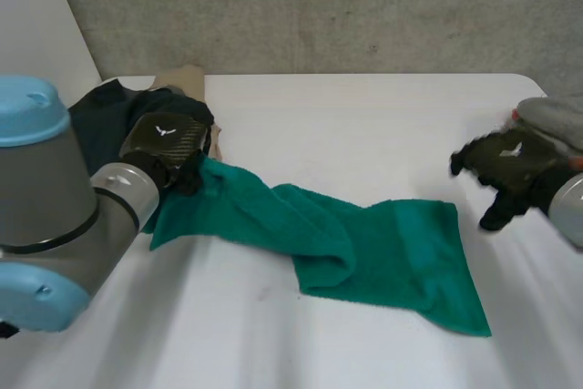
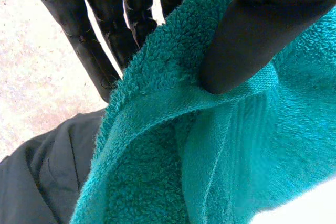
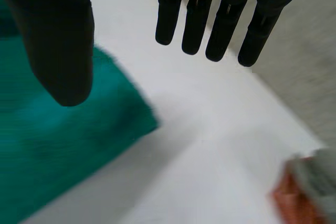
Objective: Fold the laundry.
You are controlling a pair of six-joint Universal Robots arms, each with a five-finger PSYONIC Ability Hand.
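A green towel (image 1: pixel 383 243) lies rumpled across the white table (image 1: pixel 364 134), running from the left back toward the right front. My left hand (image 1: pixel 168 143) is at the towel's left end, and that end is lifted a little. In the left wrist view the thumb (image 2: pixel 247 40) presses a bunched edge of the towel (image 2: pixel 236 145) against the fingers (image 2: pixel 100 51). My right hand (image 1: pixel 506 166) hovers just off the towel's right edge. Its fingers (image 3: pixel 210 19) are straight and spread and hold nothing, with the towel's corner (image 3: pixel 63 145) below the thumb.
A dark garment (image 1: pixel 100 120) is heaped at the back left, under and behind my left hand, with a beige cloth (image 1: pixel 187 77) beyond it. A grey and orange thing (image 1: pixel 556 120) sits at the table's right edge. A concrete wall rises behind the table.
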